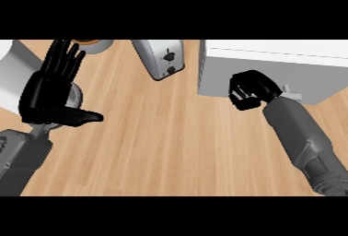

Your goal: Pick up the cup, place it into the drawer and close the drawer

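No cup is plainly seen. The right robot hand (250, 90), right of centre at the drawer (272, 69), is curled, contents hidden; a rigid, light cup is presumed, best gripped round its wall. The left robot hand (53, 87) rests open at left.

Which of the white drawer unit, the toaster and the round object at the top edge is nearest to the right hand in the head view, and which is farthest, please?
From the right hand:
1. White drawer unit, directly beside and behind it.
2. Toaster, to its left, at top centre.
3. Round object, farthest, at top left.

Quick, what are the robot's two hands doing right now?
Left hand: open, fingers straight up, holding nothing.
Right hand: fingers curled, by the white drawer; no cup visible in it.
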Available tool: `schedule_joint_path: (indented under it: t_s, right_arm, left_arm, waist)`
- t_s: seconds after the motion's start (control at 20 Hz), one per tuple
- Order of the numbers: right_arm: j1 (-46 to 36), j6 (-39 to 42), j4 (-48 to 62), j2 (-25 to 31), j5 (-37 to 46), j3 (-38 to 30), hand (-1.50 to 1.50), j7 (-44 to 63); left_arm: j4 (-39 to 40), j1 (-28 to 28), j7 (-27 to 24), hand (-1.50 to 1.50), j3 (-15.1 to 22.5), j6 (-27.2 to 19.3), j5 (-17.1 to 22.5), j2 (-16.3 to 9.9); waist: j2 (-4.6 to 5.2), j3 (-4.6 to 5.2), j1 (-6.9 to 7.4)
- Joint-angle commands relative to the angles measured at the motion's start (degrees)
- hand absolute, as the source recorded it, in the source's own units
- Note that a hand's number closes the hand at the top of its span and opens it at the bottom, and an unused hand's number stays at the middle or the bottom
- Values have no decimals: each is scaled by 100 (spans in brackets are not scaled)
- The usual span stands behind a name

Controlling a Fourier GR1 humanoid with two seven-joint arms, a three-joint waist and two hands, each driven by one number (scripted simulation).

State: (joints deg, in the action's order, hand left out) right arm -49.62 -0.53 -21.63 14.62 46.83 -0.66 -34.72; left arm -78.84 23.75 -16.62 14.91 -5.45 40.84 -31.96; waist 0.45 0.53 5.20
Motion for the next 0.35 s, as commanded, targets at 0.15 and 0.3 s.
schedule_joint_path:
  t_s: [0.15,0.3]
  right_arm:
    - [-573,-185,405,548,-283,-600,150,531]
    - [-562,-113,445,572,-241,-560,150,450]
  left_arm:
    - [-18,-70,-45,-150,30,176,17,46]
    - [112,-88,-156,-150,104,98,-102,183]
  waist:
    - [248,-79,202]
    - [278,-74,176]
